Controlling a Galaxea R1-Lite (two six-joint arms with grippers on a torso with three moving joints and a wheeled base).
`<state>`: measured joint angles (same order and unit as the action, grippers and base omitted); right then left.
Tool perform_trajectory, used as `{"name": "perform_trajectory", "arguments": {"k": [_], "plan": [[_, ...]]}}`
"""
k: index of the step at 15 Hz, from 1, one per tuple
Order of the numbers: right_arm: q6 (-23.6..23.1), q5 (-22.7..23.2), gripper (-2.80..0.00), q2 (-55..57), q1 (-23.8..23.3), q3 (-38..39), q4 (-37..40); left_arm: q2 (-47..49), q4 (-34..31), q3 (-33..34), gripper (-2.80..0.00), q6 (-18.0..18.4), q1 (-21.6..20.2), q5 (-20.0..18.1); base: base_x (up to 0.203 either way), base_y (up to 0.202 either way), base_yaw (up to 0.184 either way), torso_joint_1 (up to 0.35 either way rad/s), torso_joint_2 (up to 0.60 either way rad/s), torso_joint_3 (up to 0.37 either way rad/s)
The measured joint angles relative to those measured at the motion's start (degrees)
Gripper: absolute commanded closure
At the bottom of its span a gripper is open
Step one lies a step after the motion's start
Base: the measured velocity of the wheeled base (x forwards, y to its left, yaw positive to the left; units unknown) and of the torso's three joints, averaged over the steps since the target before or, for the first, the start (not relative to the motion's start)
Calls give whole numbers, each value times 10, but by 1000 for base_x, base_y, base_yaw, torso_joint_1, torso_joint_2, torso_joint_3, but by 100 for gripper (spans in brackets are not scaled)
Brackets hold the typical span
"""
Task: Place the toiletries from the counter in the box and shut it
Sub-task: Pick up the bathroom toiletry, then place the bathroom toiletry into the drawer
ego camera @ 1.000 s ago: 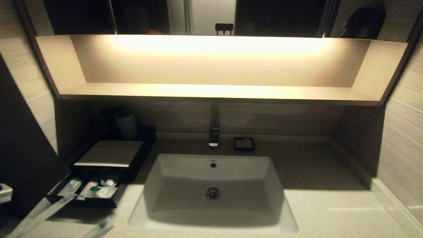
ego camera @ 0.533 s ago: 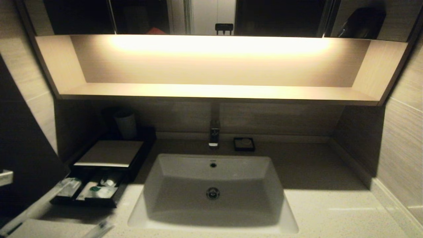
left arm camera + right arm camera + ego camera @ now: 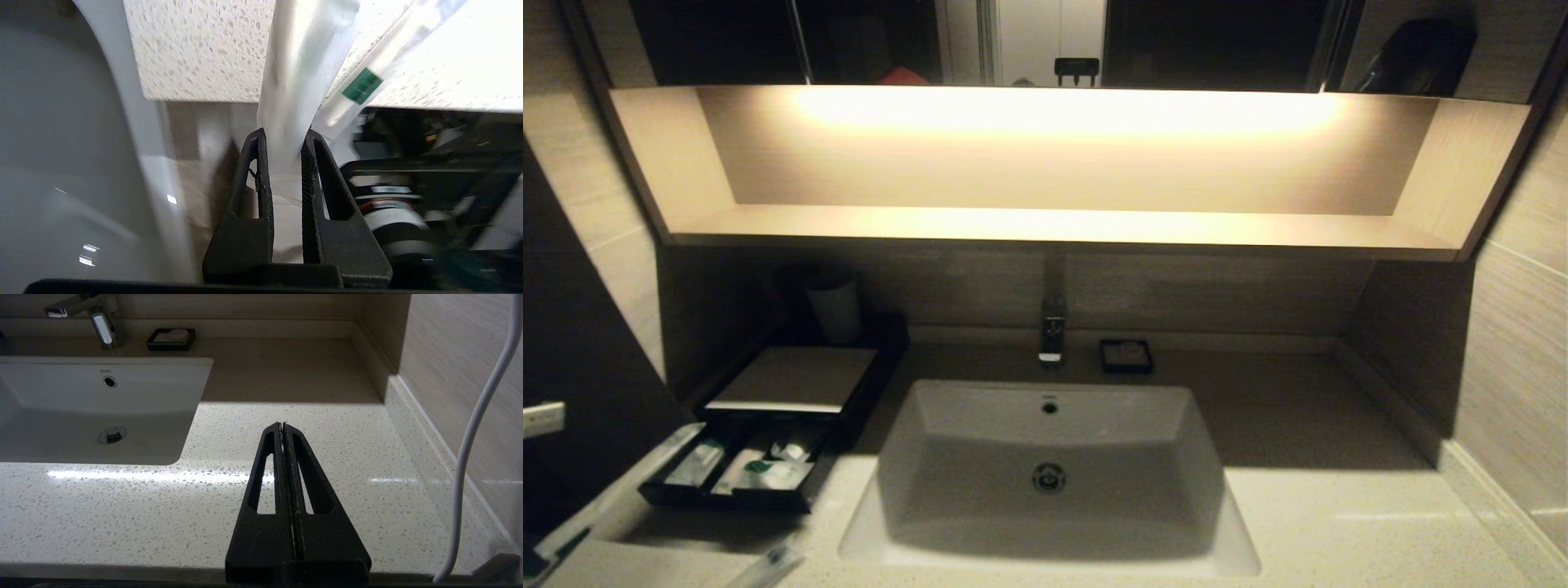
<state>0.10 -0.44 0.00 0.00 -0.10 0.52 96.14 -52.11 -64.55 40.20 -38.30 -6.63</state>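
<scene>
Down at the near left edge of the counter (image 3: pixel 1339 523), the left gripper (image 3: pixel 283 136) has its two black fingers clamped on a long slim toothbrush packet (image 3: pixel 300 77), white inside clear wrap, which runs from the jaws out over the speckled stone. A second slim packet (image 3: pixel 369 77) with a small green label lies just beside it on the counter, the two crossing near the fingers. The head view catches only the held packet's pale length (image 3: pixel 613 498) running from the bottom left corner up toward the box (image 3: pixel 792 380), and the tip of another packet (image 3: pixel 772 563) at the bottom edge; the left gripper itself is not visible there. The box stands left of the white sink basin (image 3: pixel 1049 469), its drawer (image 3: pixel 727 496) pulled out with several packets (image 3: pixel 768 472) lying inside. A pale cup (image 3: pixel 835 306) stands behind the box, and a chrome tap (image 3: pixel 1052 335) and a small black soap dish (image 3: pixel 1126 356) sit behind the basin. The right gripper (image 3: pixel 283 425), seen only by its own wrist camera, hangs over bare counter right of the basin, fingers pressed together on nothing, a white cable (image 3: pixel 476 437) beside it.
</scene>
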Motion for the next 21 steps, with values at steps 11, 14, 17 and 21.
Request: {"name": "perform_trajectory", "arguments": {"k": [11, 14, 17, 21], "plan": [[0, 0, 0, 0, 0, 0, 0, -57, -172, -69, 0, -247, 86, 30, 0, 0, 0, 0, 0, 0], [0, 0, 0, 0, 0, 0, 0, -64, -184, -79, 0, -262, 114, 95, 0, 0, 0, 0, 0, 0], [0, 0, 0, 0, 0, 0, 0, -53, -199, -102, 0, -259, 125, 120, 0, 0, 0, 0, 0, 0], [0, 0, 0, 0, 0, 0, 0, -17, -206, -124, 0, -255, 143, 120, 0, 0, 0, 0, 0, 0]]}}
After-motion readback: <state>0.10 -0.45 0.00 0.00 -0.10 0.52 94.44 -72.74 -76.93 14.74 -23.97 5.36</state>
